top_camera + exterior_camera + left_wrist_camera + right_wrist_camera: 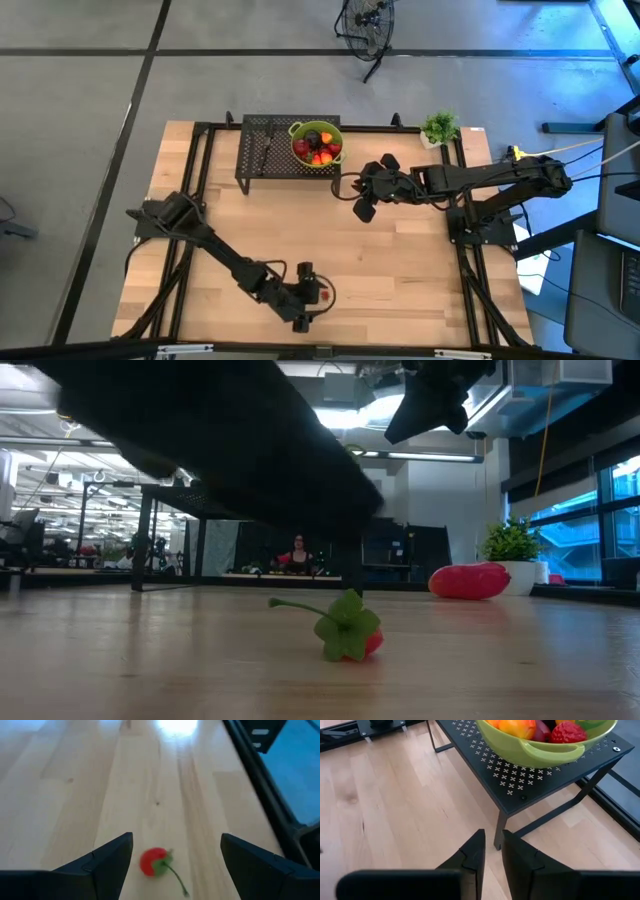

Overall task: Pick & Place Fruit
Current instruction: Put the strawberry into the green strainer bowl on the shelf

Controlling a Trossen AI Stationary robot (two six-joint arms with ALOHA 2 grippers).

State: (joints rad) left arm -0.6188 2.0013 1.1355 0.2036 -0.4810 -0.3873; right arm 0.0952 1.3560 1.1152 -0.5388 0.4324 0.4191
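A small red strawberry-like fruit [151,861] with a green leaf cap and stem lies on its side on the wooden table near the front edge [323,294] [350,632]. My left gripper [176,840] [308,296] hovers low over it, open, with one finger on each side and neither touching. More fruit fills a lime-green handled bowl [316,143] [545,750] on a black perforated stand. A bigger glossy red oblong fruit [470,580] rests on the table farther back. My right gripper [492,847] [365,200] hangs shut and empty in the air beside the stand.
The black perforated stand [268,155] stands at the table's far middle, its leg [500,832] just ahead of my right fingers. A small potted plant [438,128] sits at the far right corner. Black frame rails [190,190] run along the table's left and right sides.
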